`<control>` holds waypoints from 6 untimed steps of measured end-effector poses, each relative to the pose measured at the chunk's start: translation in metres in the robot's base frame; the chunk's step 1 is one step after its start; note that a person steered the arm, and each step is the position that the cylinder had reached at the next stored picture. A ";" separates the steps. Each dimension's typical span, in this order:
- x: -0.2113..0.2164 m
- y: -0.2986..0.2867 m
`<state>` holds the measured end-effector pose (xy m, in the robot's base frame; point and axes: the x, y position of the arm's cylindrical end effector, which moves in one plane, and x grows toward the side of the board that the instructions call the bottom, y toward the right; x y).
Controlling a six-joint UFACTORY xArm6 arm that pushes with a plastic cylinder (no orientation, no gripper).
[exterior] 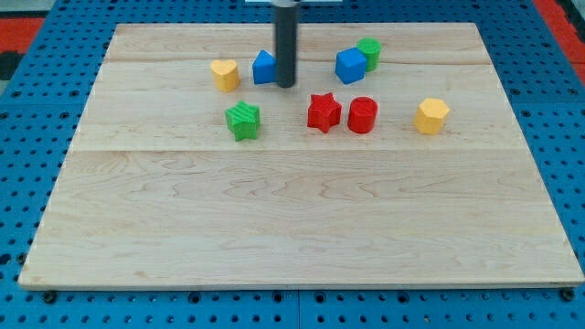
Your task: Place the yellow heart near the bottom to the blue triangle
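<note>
Tip beside the blue triangle, yellow heart to the view's left

On the wooden bench [302, 228], my tip [286, 85] rests just right of the blue triangle [264, 68]; the yellow heart [225, 74] sits near that triangle's left. Lower lie a green star [243, 121], red star [324, 112], red cylinder [363, 115] and yellow hexagon [431, 116]; a blue cube [350, 66] touches a green block [369, 52]. There is no pincer, only the rod. No writing is readable.

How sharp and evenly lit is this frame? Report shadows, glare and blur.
Camera view: even, soft light, no glare on the wooden board; blocks such as the red star cast only faint shadows; edges are slightly soft throughout; the rod is cropped at the view's top, my tip beside the blue triangle.
</note>
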<state>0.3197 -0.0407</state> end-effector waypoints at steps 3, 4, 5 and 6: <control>0.123 -0.069; 0.113 -0.084; 0.036 -0.077; -0.018 -0.111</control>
<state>0.3013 -0.1513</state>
